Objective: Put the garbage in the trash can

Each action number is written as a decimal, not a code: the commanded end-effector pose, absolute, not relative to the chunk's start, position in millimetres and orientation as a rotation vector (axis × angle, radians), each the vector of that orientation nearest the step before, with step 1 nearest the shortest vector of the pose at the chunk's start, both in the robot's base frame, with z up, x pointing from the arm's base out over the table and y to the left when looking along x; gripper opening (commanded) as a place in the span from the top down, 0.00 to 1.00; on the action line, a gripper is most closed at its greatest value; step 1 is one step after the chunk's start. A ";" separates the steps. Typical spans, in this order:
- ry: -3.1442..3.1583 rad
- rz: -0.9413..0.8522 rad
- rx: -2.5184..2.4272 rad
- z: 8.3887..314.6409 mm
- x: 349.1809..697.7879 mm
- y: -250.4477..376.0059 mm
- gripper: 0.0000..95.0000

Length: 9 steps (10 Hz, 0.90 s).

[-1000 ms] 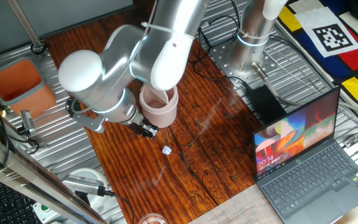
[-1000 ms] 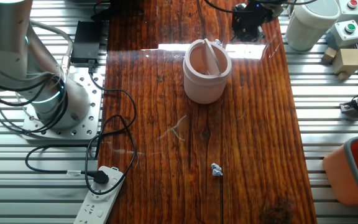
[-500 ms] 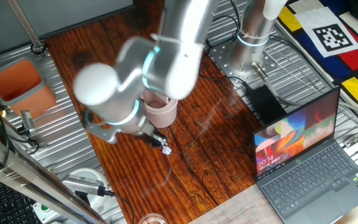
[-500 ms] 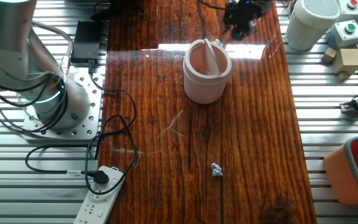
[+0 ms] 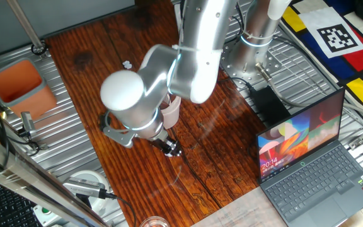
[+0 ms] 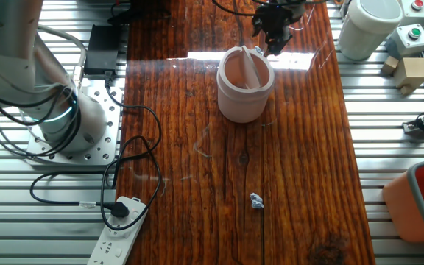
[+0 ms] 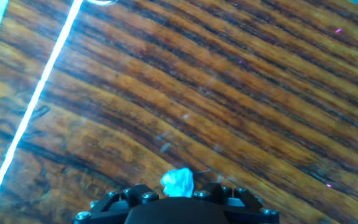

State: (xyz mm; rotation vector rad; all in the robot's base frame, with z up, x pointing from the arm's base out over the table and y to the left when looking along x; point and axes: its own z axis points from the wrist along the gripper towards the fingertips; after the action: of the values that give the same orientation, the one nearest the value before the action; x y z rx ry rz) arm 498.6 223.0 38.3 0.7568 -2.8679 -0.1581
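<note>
The trash can (image 6: 243, 103) is a pale pink cylinder with a tilted flap lid, standing on the wooden table. In one fixed view it (image 5: 172, 111) is mostly hidden behind my arm. My gripper (image 5: 172, 148) is low over the table just in front of the can, and in the other fixed view it (image 6: 273, 33) is just beyond the rim. In the hand view a small white paper wad (image 7: 177, 182) lies between my gripper's (image 7: 176, 191) two black finger parts, which stand apart. A second wad (image 6: 256, 200) lies far from the can and also shows in one fixed view (image 5: 126, 64).
An orange-red tub (image 5: 19, 84) sits off the table's long side, also seen in the other fixed view (image 6: 418, 202). An open laptop (image 5: 307, 164) is on the near right. A power strip (image 6: 120, 228) with cables lies beside the robot base (image 6: 57, 118).
My arm has swung along the table. The gripper has moved from beside the trash can to over the near wad and now covers it. The far wad has come into sight.
</note>
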 end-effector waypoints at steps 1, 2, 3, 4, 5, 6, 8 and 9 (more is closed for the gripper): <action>-2.877 -0.150 0.762 33.1 496.9 221.7 0.40; -2.879 -0.144 0.762 29.6 496.8 221.4 0.40; -2.886 -0.142 0.763 26.2 495.8 221.5 0.40; -2.897 -0.137 0.758 20.8 493.6 222.9 0.40; -2.904 -0.133 0.747 18.8 493.0 224.3 0.60; -2.912 -0.128 0.732 18.5 492.8 224.6 0.80; -2.919 -0.127 0.732 17.9 492.1 224.0 1.00; -2.922 -0.125 0.737 17.6 491.7 223.7 1.00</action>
State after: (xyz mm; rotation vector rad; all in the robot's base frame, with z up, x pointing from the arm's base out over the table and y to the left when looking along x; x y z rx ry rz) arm 491.6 223.6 17.4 0.7384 -2.9237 -0.1252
